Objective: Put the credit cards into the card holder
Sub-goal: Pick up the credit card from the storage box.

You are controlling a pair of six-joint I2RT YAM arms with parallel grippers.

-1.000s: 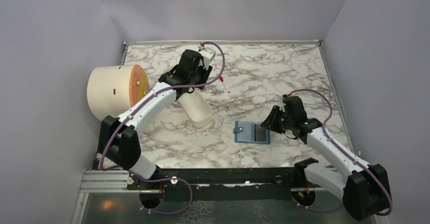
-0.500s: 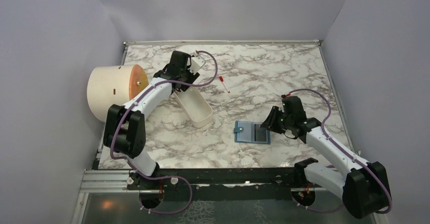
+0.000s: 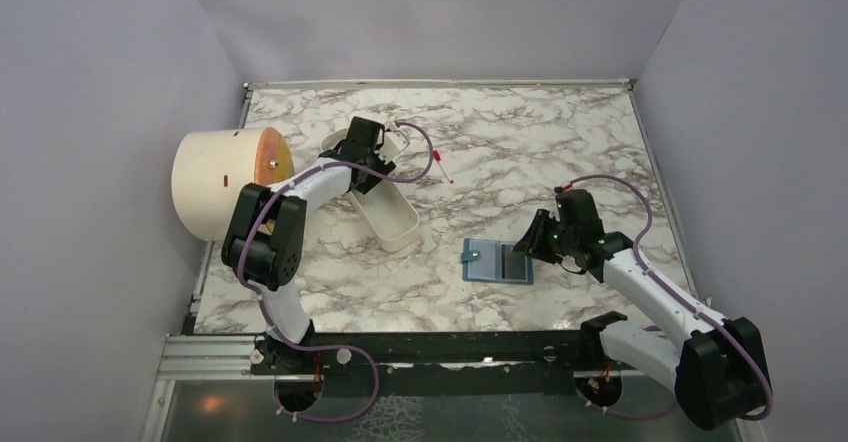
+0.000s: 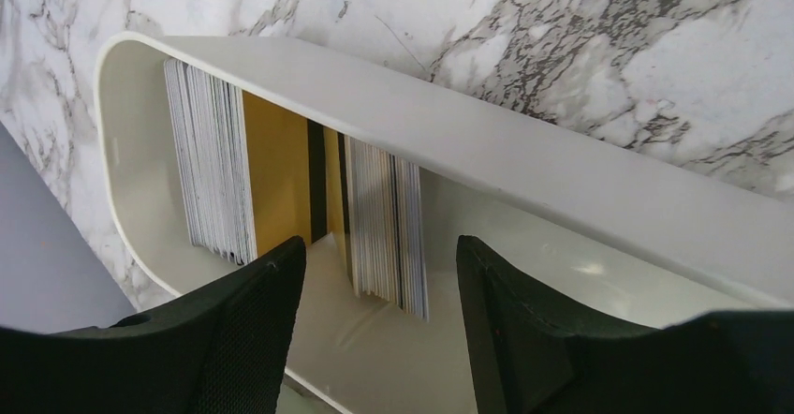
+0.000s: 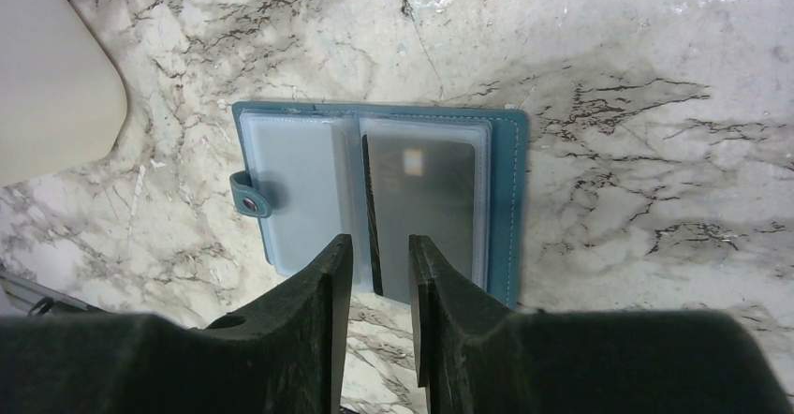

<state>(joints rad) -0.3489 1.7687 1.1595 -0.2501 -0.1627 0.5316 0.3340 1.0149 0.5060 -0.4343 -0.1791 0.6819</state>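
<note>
- Left tool (image 4: 379, 250): fingers spread wide, poised over the white oval tray (image 4: 524, 161).
- Just ahead of its fingertips, credit cards (image 4: 211, 170) stand on edge in two packs inside the tray. A yellow-orange card (image 4: 276, 180) faces the gap between the packs.
- Right tool (image 5: 379, 242): fingers narrowly parted over the near edge of the open card holder (image 5: 510, 208).
- Directly ahead, a dark grey card (image 5: 426, 208) lies in the holder's right-hand pocket. The snap tab (image 5: 250, 204) lies to the tool's left, on the holder's left edge.

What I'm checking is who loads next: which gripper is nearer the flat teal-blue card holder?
Right. The right gripper is at the edge of the card holder; the left gripper is far off, over upright cards in the white oval tray.
</note>
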